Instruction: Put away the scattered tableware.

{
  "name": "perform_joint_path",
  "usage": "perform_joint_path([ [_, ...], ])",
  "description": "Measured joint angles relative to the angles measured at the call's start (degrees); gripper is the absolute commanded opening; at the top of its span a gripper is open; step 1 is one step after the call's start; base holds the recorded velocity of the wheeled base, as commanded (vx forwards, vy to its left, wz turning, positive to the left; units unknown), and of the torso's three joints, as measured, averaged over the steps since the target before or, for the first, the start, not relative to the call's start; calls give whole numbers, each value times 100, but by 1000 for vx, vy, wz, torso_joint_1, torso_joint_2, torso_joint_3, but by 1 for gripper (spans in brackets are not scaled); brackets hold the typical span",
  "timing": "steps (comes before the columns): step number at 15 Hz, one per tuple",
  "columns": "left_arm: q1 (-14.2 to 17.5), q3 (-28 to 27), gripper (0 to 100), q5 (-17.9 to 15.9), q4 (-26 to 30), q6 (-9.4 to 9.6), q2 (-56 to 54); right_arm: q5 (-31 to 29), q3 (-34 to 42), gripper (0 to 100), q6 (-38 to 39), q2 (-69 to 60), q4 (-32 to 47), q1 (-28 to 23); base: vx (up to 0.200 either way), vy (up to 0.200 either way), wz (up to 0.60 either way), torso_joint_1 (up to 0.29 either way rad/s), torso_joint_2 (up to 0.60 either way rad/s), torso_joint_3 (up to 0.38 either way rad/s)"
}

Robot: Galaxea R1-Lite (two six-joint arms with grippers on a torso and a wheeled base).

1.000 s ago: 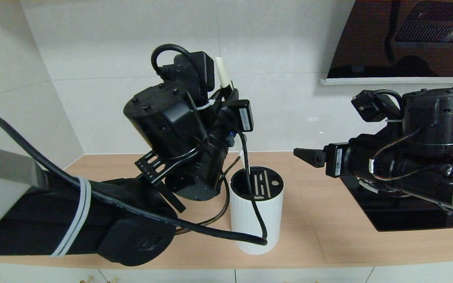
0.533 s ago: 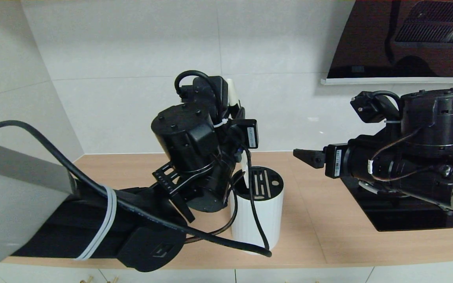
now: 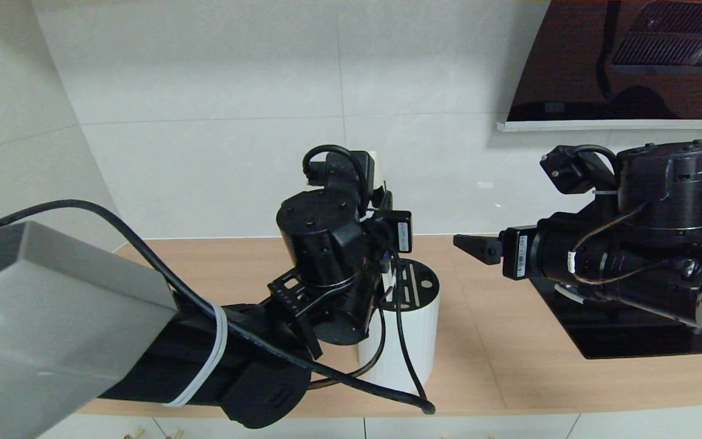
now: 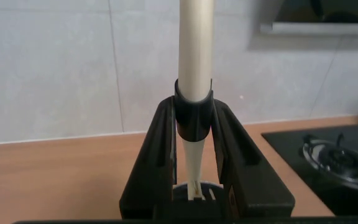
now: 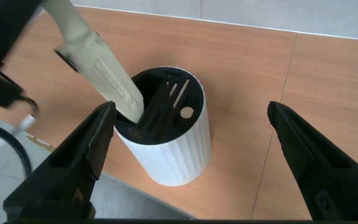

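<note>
Cream round-handled plastic utensil (image 4: 196,43): clamped upright by left gripper (image 4: 194,118), blade end down in the open well of white ribbed cylindrical holder (image 5: 173,152) on wooden counter (image 3: 485,341), seemingly for stowing; right gripper (image 5: 190,109) spread wide, empty, near holder

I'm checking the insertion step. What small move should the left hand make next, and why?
Probably lower the left hand a little, along the knife's line. It is shut on the knife, whose tip sits in the open compartment of the holder while most of the blade is above the rim.
</note>
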Motion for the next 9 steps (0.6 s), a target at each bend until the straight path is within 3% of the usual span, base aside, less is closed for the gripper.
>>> perform_joint_path([
  [9,-22,167,0,20,-7,-149,511,-6,2,100,0,37,0,2,0,0,0,0,0,0],
])
